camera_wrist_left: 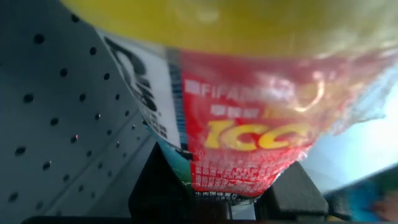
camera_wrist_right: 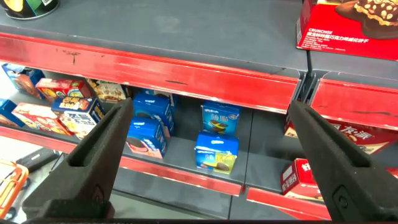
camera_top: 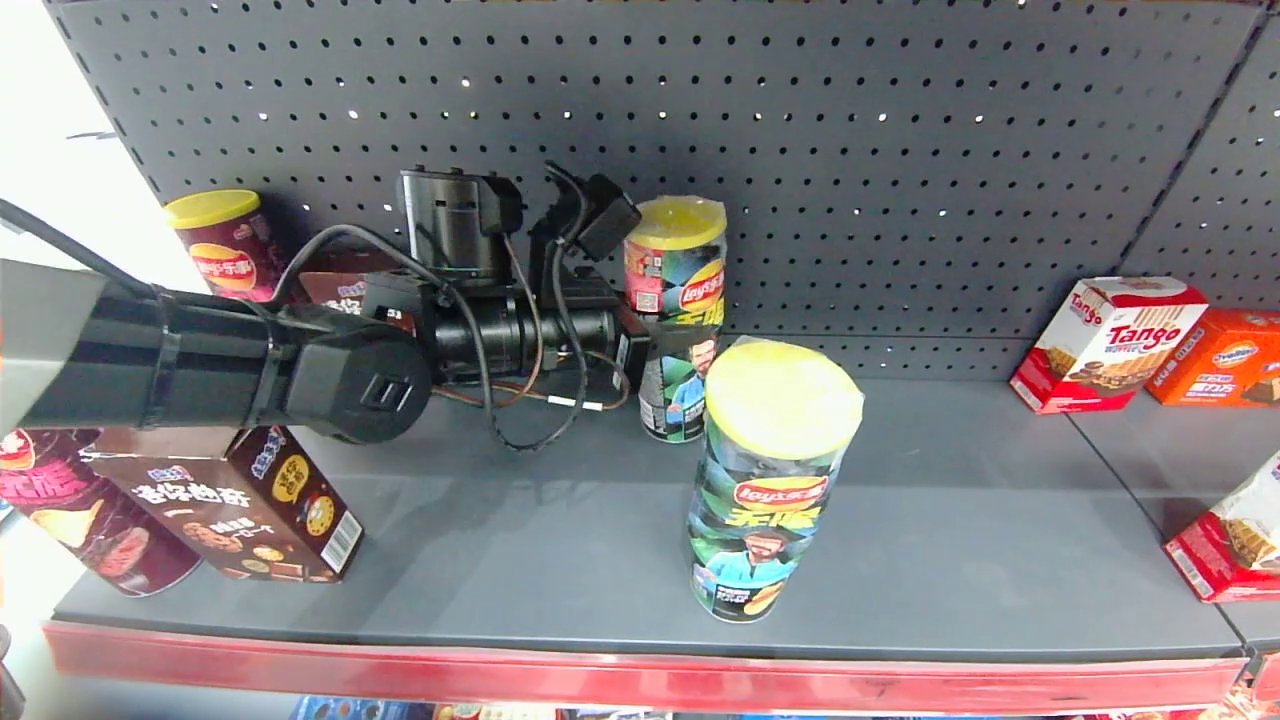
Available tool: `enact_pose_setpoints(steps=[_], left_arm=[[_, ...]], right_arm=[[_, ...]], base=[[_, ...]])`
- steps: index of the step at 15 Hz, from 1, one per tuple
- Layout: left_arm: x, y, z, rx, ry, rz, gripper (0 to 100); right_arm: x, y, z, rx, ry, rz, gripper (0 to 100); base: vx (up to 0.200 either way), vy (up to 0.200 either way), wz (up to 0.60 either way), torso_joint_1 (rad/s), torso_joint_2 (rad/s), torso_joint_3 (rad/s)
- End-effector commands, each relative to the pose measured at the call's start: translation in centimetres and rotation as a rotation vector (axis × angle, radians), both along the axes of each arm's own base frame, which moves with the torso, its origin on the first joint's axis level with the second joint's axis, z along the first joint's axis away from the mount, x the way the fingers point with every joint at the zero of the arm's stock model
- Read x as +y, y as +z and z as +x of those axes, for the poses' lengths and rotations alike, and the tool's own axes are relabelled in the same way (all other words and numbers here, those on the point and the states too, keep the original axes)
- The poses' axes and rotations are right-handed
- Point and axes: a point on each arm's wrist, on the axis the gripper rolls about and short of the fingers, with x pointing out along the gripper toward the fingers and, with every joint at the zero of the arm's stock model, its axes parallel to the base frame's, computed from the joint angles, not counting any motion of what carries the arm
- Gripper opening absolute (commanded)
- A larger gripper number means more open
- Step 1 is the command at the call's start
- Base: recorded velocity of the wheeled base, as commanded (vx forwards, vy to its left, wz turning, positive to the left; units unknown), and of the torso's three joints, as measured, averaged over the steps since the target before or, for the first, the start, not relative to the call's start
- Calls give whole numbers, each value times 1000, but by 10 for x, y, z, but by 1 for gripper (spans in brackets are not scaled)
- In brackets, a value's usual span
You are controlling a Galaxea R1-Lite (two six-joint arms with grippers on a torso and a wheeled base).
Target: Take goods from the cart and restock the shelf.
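A tall chip can point(camera_top: 678, 300) with a yellow lid and green-and-blue wrap stands at the back of the grey shelf point(camera_top: 950, 520), against the pegboard. My left gripper point(camera_top: 640, 360) comes in from the left and is shut on its lower half. The left wrist view has the can point(camera_wrist_left: 242, 137) close up, with the gripper point(camera_wrist_left: 227, 193) and a dark finger on either side of it. A second, matching can point(camera_top: 765, 480) stands alone nearer the front edge. My right gripper point(camera_wrist_right: 211, 106) is open and holds nothing, out in front of the lower shelves.
A maroon can point(camera_top: 225, 250) stands at the back left. A brown cookie box point(camera_top: 250, 500) and a standing maroon can point(camera_top: 70, 520) are at the front left. Wafer boxes point(camera_top: 1110, 345) sit to the right. Blue and red boxes point(camera_wrist_right: 214, 140) stand on the shelf below.
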Motion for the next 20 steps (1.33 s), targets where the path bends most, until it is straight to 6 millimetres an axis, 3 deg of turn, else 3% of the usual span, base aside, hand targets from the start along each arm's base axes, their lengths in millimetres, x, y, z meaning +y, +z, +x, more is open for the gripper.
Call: enact_pose_setpoints(steps=[1,8,9,13,16,20], left_arm=[[-6,-12,11,7,-3,15,0],[-15,-20,22,4,-7,19,0],[-16,-20,22,2,-9,18,100],[-11,-15,18,-8,2,14,100],[4,-8,-3,-30,10,41,100],[16,-31,-27,-34,121,139,100]], right_arm=[[0,0,0,3,0,-1,100],[0,0,0,3,0,-1,100],[0,0,0,3,0,-1,100],[0,0,0,2,0,-1,100],[0,0,0,3,0,-1,100],[0,0,0,3,0,-1,100]], base=[[0,0,0,0,0,0],[0,0,0,0,0,0],[0,0,0,0,0,0],[0,0,0,0,0,0],[0,0,0,0,0,0],[0,0,0,0,0,0]])
